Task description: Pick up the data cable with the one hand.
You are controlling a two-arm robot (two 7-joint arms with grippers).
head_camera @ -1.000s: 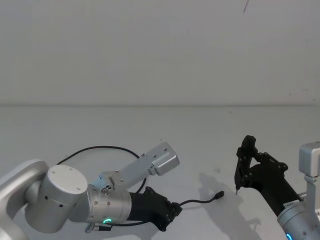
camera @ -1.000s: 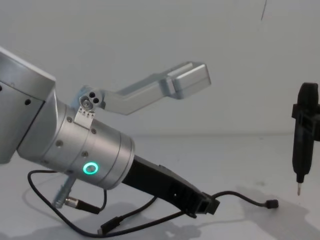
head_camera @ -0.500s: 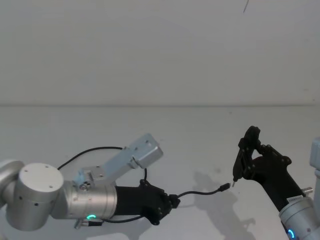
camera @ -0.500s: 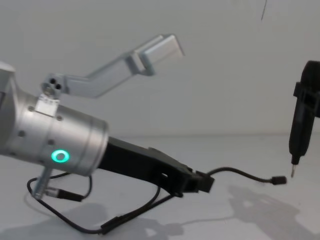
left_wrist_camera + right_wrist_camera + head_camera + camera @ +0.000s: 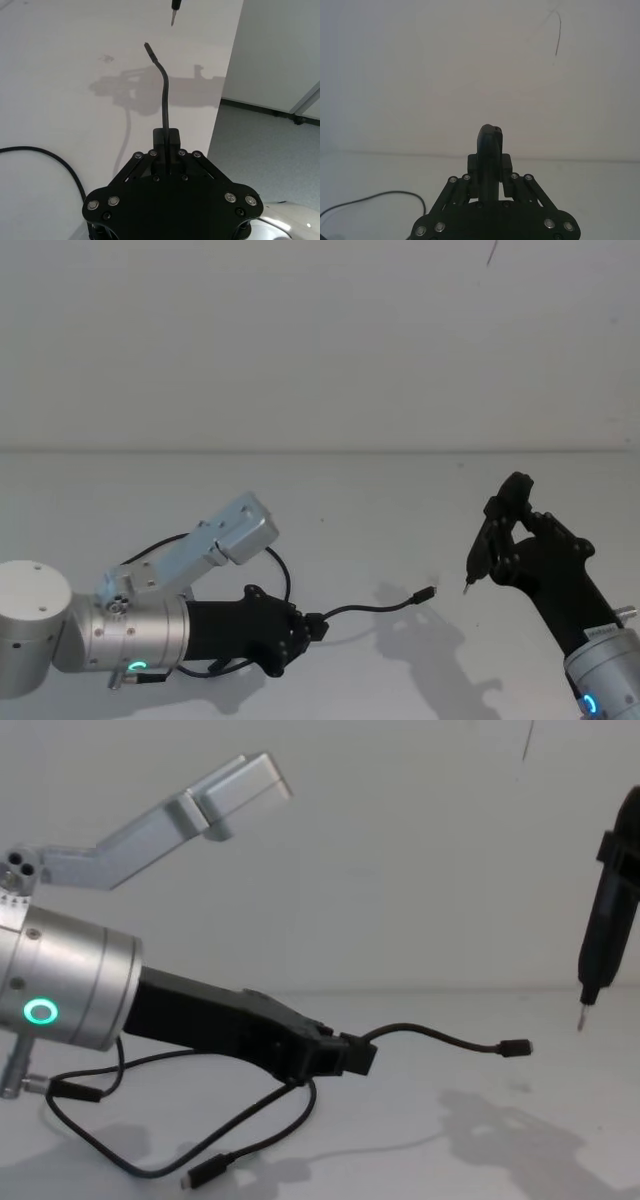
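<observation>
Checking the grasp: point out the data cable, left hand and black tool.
data cable (image 5: 165, 107): left wrist view, straight stretch before the bend.
left hand (image 5: 358, 1055): chest view, tip clamped on the cable.
black tool (image 5: 603, 935): chest view, mid-body.

The data cable (image 5: 430, 1034) is being lifted and drawn back leftward by the left gripper (image 5: 358, 1055), while the slim tool (image 5: 603, 935) is being raised.

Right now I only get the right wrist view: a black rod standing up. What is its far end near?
Observer: The black tool, gripped by the right end effector, ends in a thin metal tip, close to the free plug of the data cable, not touching.
Operator: What holds that cable?
Observer: The left end effector, shut on it behind that plug.
Operator: Is it lifted?
Observer: That end is in the air; its other plug lies on the table.
</observation>
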